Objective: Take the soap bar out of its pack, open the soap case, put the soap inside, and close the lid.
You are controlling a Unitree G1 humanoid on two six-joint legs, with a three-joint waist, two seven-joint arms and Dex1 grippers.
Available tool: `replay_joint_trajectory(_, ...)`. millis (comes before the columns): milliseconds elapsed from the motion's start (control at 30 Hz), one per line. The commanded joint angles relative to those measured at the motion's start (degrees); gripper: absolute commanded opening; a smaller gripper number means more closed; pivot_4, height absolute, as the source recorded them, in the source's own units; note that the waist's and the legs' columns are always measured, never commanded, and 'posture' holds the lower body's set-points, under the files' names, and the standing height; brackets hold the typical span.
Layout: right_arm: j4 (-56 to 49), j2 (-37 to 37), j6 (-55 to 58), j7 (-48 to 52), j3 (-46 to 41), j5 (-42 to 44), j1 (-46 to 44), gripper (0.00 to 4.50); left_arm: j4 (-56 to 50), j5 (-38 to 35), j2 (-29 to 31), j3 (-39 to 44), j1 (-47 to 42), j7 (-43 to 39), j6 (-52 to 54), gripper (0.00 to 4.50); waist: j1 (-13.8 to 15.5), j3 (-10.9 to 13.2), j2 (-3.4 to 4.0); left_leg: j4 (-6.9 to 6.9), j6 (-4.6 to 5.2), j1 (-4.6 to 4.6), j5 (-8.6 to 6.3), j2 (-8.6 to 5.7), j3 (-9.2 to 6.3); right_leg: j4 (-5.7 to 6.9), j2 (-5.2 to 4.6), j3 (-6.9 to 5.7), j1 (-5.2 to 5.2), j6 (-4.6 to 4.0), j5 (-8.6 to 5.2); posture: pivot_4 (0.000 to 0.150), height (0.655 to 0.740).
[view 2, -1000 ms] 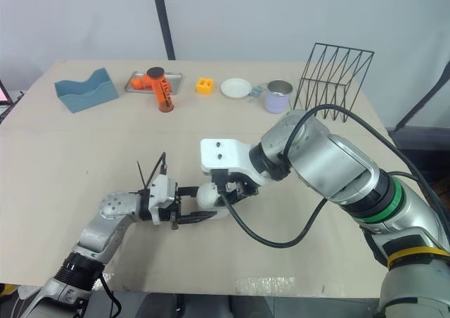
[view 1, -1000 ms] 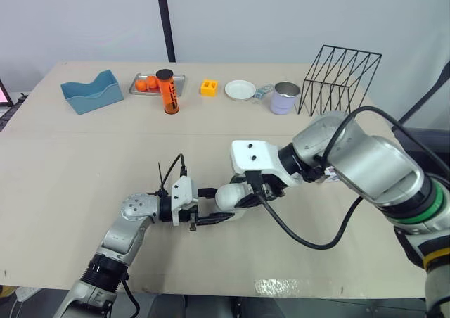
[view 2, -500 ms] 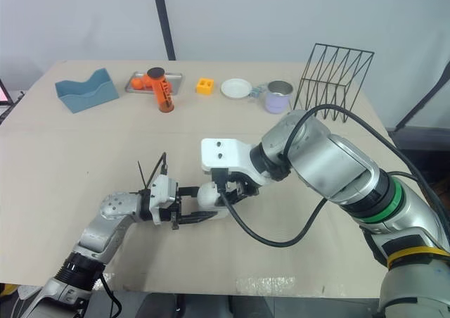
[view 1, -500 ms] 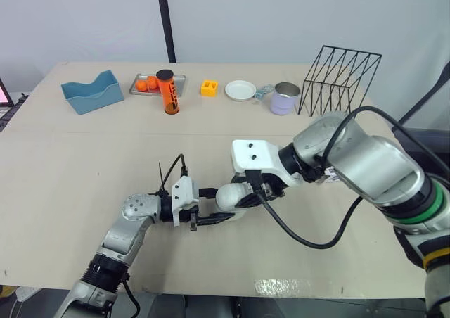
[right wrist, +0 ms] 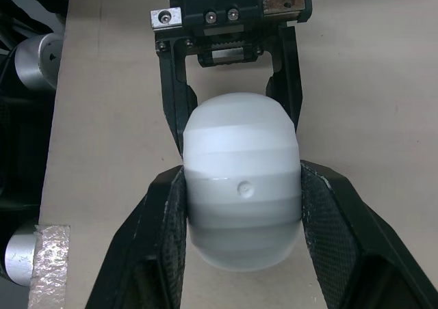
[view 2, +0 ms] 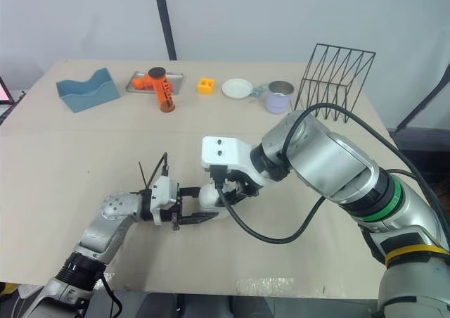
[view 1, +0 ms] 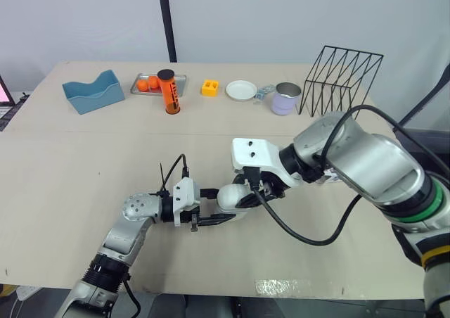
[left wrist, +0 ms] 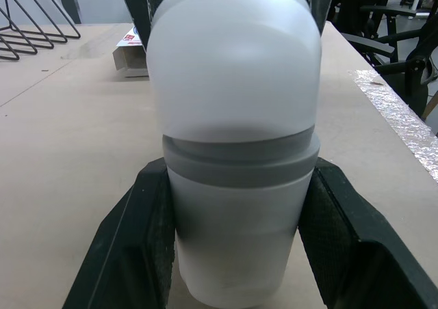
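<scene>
Where the two arms meet near the front middle of the worktop (view 1: pixel 84 163), you find a white, rounded soap case (view 1: pixel 229 196) held upright, low over the surface. Its long axis runs up and down. The left claw (left wrist: pixel 238 176) is clenched on the lower half, pads pressed to both flanks, just short of a grey band (left wrist: pixel 239 160) that looks like the seam between base and lid. The right claw (right wrist: pixel 241 179) is clenched on the opposite, domed end, reaching down at a slant from above. The seam sits between the two grasps, nearer the left one, and each arm holds its own half. Opening probably means parting the halves along that axis. The lid is shut, and you cannot tell whether soap is inside. A small carton (left wrist: pixel 130 49), likely the pack, lies apart on the worktop.
</scene>
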Motion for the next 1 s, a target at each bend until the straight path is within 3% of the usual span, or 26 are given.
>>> replay_joint_trajectory(33,-2.4,1.1,0.0,0.4,2.6,2.0,0.2,1.81,0.5,0.0,-0.3,0.3,-1.0,1.1,0.2,2.02,0.0,0.0,0.0,0.0,0.0,0.0,0.0,0.0,0.0,0.0,0.0,0.0,0.0,0.0,0.0,0.15,0.74)
replay_joint_trajectory(1000,-4.5,-1.3,-0.6,0.3,4.1,1.9,0.5,1.81,2.2,0.3,0.0,0.8,-1.8,1.2,0.5,2.02,0.0,0.0,-0.01,0.0,0.0,0.0,0.0,0.0,-0.01,-0.01,0.0,-0.01,0.02,0.01,-0.01,0.15,0.74)
